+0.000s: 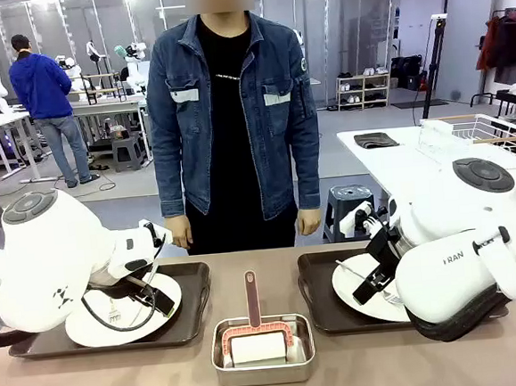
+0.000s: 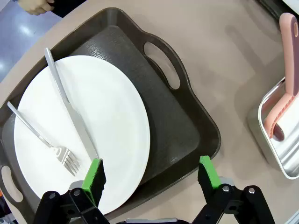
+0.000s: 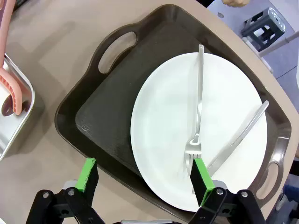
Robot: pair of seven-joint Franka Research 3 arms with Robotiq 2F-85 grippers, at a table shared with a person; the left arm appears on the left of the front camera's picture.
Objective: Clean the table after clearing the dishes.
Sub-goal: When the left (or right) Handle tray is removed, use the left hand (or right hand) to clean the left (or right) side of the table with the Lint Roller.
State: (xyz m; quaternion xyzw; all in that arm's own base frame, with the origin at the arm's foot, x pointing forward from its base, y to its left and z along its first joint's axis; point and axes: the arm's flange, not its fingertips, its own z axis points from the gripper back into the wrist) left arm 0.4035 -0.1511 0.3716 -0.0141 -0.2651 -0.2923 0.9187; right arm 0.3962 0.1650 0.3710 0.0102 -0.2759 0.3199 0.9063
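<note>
desk (image 1: 388, 366) carries two dark handled trays, w/ a steel pan (image 1: 219, 361) between them on the robot's side. left tray (image 1: 194, 292) holds a white plate (image 1: 90, 336) w/ knife (image 2: 70, 109) and fork (image 2: 39, 135) lying on it. right tray (image 1: 314, 282) holds a second plate (image 1: 350, 280), also w/ fork (image 3: 197, 107) and knife (image 3: 238, 135). pink-handled scrubber (image 1: 252, 310) rests in the pan, handle pointing toward the person (image 1: 234, 114) standing at the far side, arms down. left claw (image 2: 150, 163) hangs wide open above its tray, gripping nothing: one green pad (image 2: 96, 172) over the plate rim by the knife tip, the other at the tray's outer edge. right claw (image 3: 144, 164) is wide open and empty too: one pad (image 3: 201, 179) over the plate rim near the fork tines, the other at the tray's outer edge next to bare desk.
</note>
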